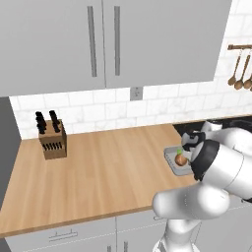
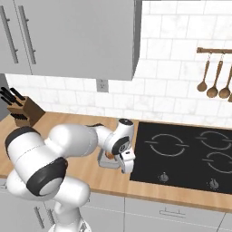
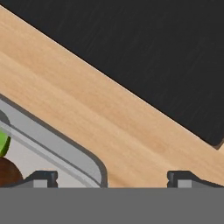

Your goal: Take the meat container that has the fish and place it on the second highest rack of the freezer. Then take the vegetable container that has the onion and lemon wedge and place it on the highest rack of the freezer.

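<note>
Two dark fingertips (image 3: 43, 177) of my hand (image 3: 111, 178) stand well apart, straddling the grey tray's (image 3: 65, 146) rounded corner without touching it. On the wooden counter (image 1: 98, 167) beside the black cooktop (image 2: 190, 154), that tray holds the onion (image 1: 180, 160) and lemon wedge (image 3: 3, 142).

Home kitchen, wooden counter (image 1: 98, 167), black cooktop (image 2: 190, 156), knife block (image 1: 51, 138), white tiled wall (image 2: 172, 86), hanging spoons (image 2: 217, 81), grey cabinets (image 1: 108, 39)
</note>
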